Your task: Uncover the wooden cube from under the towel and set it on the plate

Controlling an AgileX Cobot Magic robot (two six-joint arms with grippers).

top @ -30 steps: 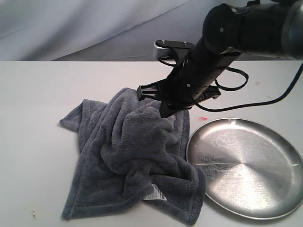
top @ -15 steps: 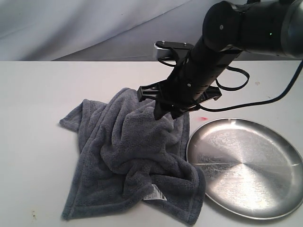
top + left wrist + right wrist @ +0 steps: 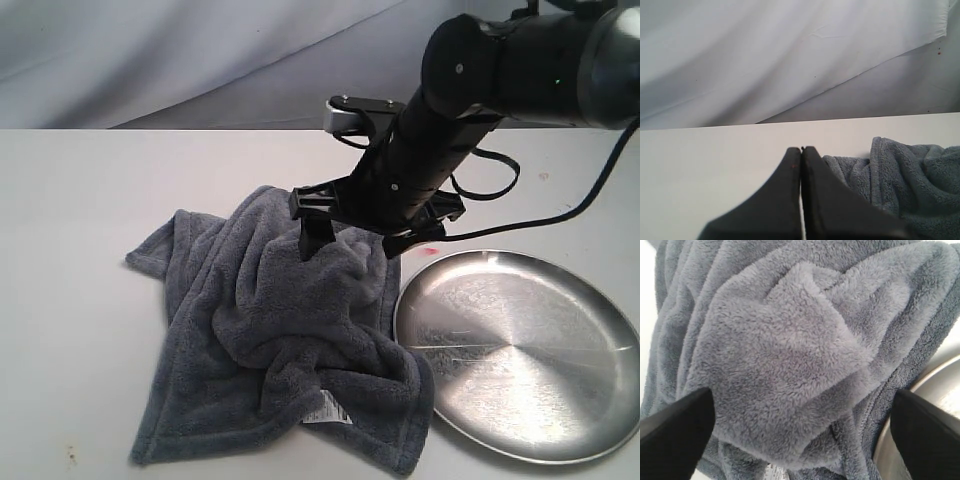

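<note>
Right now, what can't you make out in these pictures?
- Wooden cube: shows in no view. The towel lies heaped, so the cube's exact spot is unknown.
- Left gripper: outside the exterior view's frame; only its closed fingertips show in the left wrist view.
- Plate: the right wrist view's edge cuts it to a sliver of rim.
- Right gripper: in the exterior view, the arm and towel folds hide whether its tips touch the cloth.
</note>
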